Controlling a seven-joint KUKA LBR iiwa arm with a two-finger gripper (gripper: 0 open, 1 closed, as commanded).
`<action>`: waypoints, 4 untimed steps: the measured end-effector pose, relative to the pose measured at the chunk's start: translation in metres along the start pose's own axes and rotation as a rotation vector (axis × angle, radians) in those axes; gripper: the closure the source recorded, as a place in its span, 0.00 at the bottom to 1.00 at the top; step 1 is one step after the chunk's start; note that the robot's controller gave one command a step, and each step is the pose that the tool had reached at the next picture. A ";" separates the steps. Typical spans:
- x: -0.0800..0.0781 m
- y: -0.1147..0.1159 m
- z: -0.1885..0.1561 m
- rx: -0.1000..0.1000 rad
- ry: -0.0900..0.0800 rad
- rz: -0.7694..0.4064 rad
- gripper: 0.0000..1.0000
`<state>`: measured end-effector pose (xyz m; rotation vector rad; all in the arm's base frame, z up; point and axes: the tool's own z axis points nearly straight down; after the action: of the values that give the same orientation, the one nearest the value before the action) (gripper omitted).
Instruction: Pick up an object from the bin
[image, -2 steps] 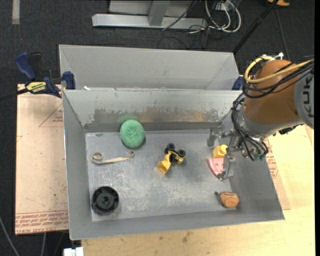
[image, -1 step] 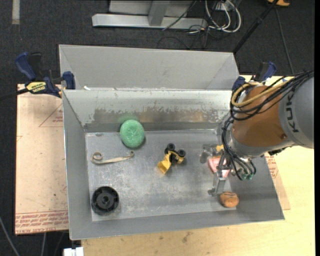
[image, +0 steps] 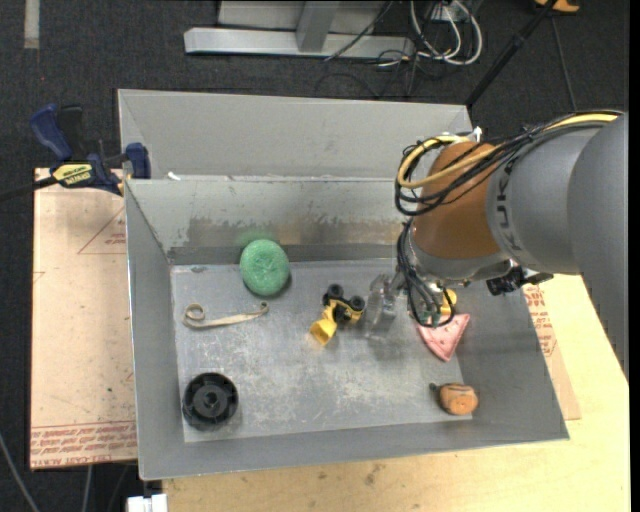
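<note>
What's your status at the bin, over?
Gripper down mid-bin, nothing seen held. Nearest: yellow-and-black piece close beside it, pink wedge on the other side. Nothing lies on either.

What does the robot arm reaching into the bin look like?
A thick, rounded grey arm with dark lettering, an orange cover at its wrist, yellow and black cables looped around that, and a small metallic grey gripper at the tip.

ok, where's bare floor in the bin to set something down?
Front middle, between black disc and orange lump, is bare. Smaller gap between green ball and yellow-black piece. Crowded at right: hand, yellow-black piece, pink wedge.
</note>
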<state>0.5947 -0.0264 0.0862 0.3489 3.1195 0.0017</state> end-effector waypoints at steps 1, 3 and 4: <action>0.000 0.000 0.000 0.001 0.000 0.000 0.00; -0.016 0.035 0.005 0.003 -0.001 -0.053 0.00; 0.012 0.104 0.016 -0.001 0.000 -0.171 1.00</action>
<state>0.6059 0.0777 0.0705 0.0813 3.1379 0.0037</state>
